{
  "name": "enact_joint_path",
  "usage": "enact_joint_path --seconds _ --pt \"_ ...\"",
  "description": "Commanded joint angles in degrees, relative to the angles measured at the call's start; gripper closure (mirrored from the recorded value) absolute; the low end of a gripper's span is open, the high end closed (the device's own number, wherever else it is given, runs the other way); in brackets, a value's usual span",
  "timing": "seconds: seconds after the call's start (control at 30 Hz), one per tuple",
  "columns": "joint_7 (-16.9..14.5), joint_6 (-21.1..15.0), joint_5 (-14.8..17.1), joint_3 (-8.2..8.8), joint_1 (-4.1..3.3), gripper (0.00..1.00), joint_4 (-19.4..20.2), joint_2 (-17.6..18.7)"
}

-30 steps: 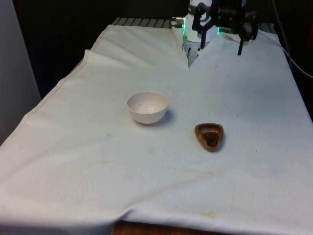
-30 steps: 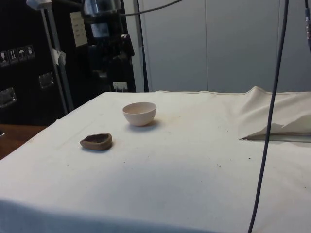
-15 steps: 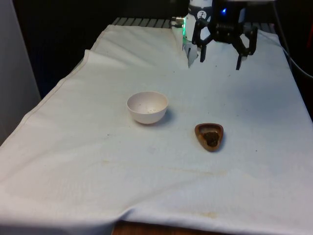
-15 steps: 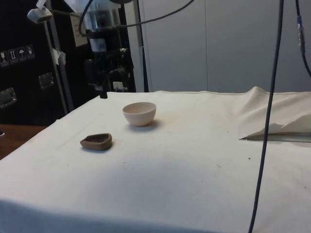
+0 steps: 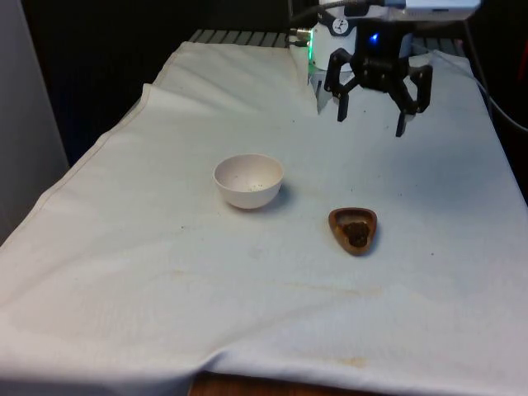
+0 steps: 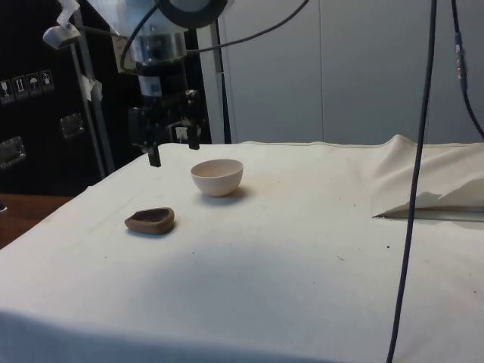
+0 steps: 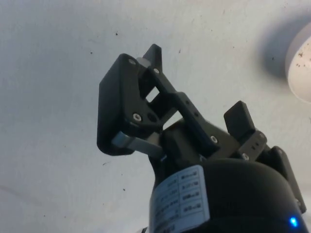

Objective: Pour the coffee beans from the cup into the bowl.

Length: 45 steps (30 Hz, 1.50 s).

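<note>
On the white cloth (image 5: 165,272) two small things are seen: a pale bowl (image 5: 248,181) near the middle, and a little brown cup (image 5: 353,228) with dark coffee beans (image 5: 356,232) inside it. The cup is set just beside the bowl, toward the front view's right and a bit nearer the camera. The two are not touching.

Above the far part of the table the black gripper (image 5: 373,120) is held in the air. Compared with a second ago, it has been brought lower and closer to the cup, and it has been turned so that its fingers point down. The cup and bowl have not been moved at all. So the reach for the cup is judged to be only just begun, and no beans have been poured yet.

The fingers are spread wide apart and nothing is held between them. The cup is well apart from the fingertips (image 5: 341,115), lower down and closer to the camera. In the side view the gripper (image 6: 172,153) is seen above the cloth, behind the cup (image 6: 150,220) and beside the bowl (image 6: 217,176).
</note>
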<state>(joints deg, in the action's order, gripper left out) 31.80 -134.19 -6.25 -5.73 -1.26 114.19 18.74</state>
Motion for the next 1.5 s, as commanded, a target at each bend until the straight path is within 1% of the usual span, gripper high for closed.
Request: enact_joint_path --seconds 0.0,0.03,0.17,0.2,0.23,0.27,0.3,0.33,0.43,0.47,0.5,0.53,0.57,0.6,0.7,0.8,0.83,0.87,1.0,1.1,1.13,1.17,1.37,1.4,1.43,1.47 --pt "0.46 -0.29 -0.11 0.0 0.0 0.0 0.0 0.23" --pt "2.18 -1.78 -1.03 0.4 -0.23 0.0 0.29 0.63" --pt "4.24 -2.52 -1.72 0.4 -0.23 0.0 0.29 1.49" --pt "5.27 -2.98 -2.06 0.46 -0.23 0.0 0.29 1.95" --pt "5.84 -3.15 -2.29 0.46 -0.23 0.0 0.29 2.18" --pt "4.76 -2.18 -1.72 0.11 0.0 0.0 0.06 2.01" --pt "6.36 -3.32 -2.52 0.46 -0.23 0.0 0.29 2.41" --pt "6.93 -3.61 -2.75 0.52 -0.29 0.0 0.29 2.69" --pt "8.54 -4.3 -3.27 0.57 -0.29 0.0 0.34 3.44" --pt "9.68 -4.64 -3.72 0.63 -0.29 0.0 0.29 3.9" --pt "10.2 -4.93 -3.95 0.63 -0.29 0.0 0.29 4.18" --pt "9.22 -3.95 -3.32 0.17 0.0 0.0 0.06 4.01" --pt "10.71 -5.16 -4.07 0.69 -0.29 0.0 0.29 4.41" --pt "11.29 -5.39 -4.3 0.69 -0.34 0.0 0.29 4.7" --pt "13.18 -5.39 -4.98 0.69 -0.23 0.0 0.17 4.93" --pt "14.38 -5.39 -5.39 0.8 -0.29 0.0 0.0 4.98" --pt "13.58 -5.1 -4.87 0.4 0.0 0.0 -0.11 5.1" --pt "14.78 -5.44 -5.5 0.86 -0.34 0.0 -0.06 5.04" --pt "16.96 -5.44 -6.13 0.8 -0.29 0.0 -0.29 5.1" --pt "17.99 -5.5 -6.07 0.86 -0.23 0.0 -0.46 5.21" --pt "17.3 -5.1 -5.61 0.46 0.0 0.0 -0.34 5.16" --pt "18.33 -5.56 -6.07 0.86 -0.23 0.0 -0.46 5.21" --pt "20.57 -5.67 -5.96 0.8 -0.17 0.0 -0.86 5.44" --pt "19.77 -5.1 -5.61 0.52 0.0 0.0 -0.74 5.27" --pt "20.05 -5.1 -5.61 0.52 0.0 0.0 -0.8 5.27" --pt "21.31 -5.79 -5.96 0.86 -0.17 0.0 -0.97 5.56"
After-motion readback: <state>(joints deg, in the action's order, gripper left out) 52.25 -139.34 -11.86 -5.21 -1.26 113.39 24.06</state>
